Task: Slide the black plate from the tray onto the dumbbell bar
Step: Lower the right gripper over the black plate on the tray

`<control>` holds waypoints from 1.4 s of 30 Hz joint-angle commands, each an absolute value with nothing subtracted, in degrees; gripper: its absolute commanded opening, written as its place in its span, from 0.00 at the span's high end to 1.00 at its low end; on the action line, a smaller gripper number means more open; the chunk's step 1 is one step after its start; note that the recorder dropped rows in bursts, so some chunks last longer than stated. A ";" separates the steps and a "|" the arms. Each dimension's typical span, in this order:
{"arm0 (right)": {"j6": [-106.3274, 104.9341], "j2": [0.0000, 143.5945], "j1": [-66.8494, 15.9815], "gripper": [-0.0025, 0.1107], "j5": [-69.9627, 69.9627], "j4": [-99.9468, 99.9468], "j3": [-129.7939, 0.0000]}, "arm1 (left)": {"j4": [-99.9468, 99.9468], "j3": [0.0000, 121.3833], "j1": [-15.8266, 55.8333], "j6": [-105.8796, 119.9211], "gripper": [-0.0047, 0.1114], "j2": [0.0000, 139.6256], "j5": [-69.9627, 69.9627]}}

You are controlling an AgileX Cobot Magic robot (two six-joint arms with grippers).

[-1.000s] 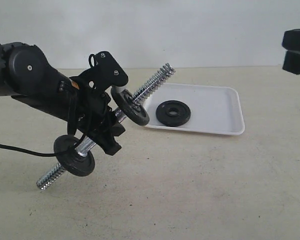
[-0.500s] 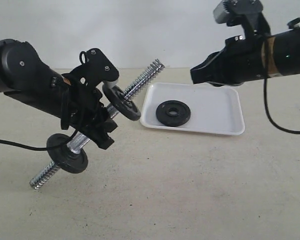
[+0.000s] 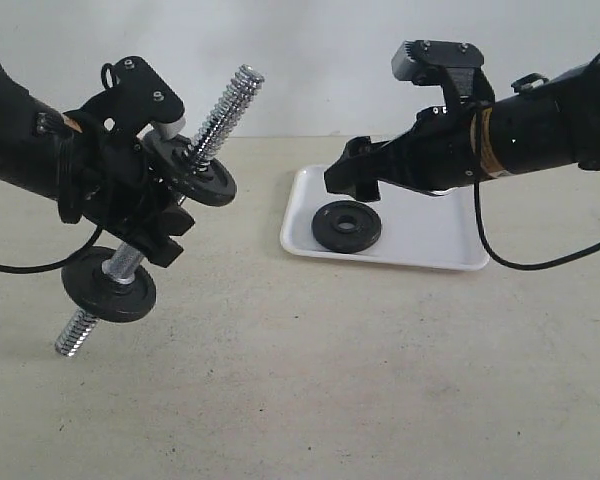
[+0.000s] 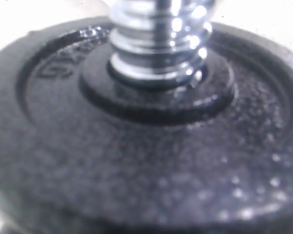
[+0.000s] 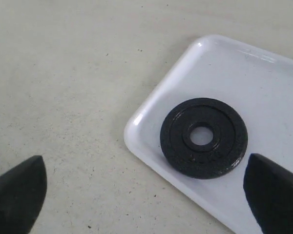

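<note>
The black plate [image 3: 346, 226] lies flat in the near left part of the white tray [image 3: 435, 228]. My right gripper [image 3: 352, 183] is still well above it, open. In the right wrist view the plate [image 5: 203, 137] shows in the tray's corner [image 5: 263, 83], ahead of and between the spread fingertips [image 5: 15, 194], with the gripper [image 5: 144, 195] empty. My left gripper [image 3: 152, 238] is shut on the smooth middle of the dumbbell bar [image 3: 220, 105], held steeply tilted in the air at the left. The bar carries an upper disc [image 3: 192, 172] and a lower disc [image 3: 108, 287]. The left wrist view is filled by one disc [image 4: 146, 161] and the threaded end [image 4: 158, 39]; its jaws are hidden.
The tray sits on a beige tabletop [image 3: 330, 380]. A black cable [image 3: 20, 266] trails from the left arm, and another [image 3: 540, 258] loops from the right arm over the table beside the tray.
The left arm has lifted the bar up and leftward and tilted it steeper. The right arm has swung in from the upper right and come down over the plate in the tray.
</note>
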State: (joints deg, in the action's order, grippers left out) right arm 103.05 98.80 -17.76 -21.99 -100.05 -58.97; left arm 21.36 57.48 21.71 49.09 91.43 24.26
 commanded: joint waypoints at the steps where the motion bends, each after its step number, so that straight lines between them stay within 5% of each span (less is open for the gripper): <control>1: 103.31 99.97 -18.60 0.06 -19.18 -99.95 -61.29 | 23.13 58.97 21.76 49.84 0.92 88.13 19.05; 21: 104.17 112.54 -23.37 0.06 -18.19 -99.95 -70.05 | 23.56 58.97 21.76 49.84 0.92 88.13 22.95; 28: 61.16 112.45 -23.37 0.06 -18.73 -99.95 -70.42 | 23.56 58.97 21.76 49.84 0.92 88.13 23.63; 37: 44.60 112.45 -24.01 0.06 28.97 -99.95 -70.76 | 23.56 58.97 21.76 49.84 0.92 88.13 24.12; 42: 37.48 112.45 -23.29 0.06 47.27 -80.04 -73.12 | 23.56 58.97 21.76 49.84 0.92 88.13 24.12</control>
State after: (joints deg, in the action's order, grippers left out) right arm 43.20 112.90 -24.02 38.64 -92.52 -71.56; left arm 21.25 57.48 21.71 49.90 91.43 29.86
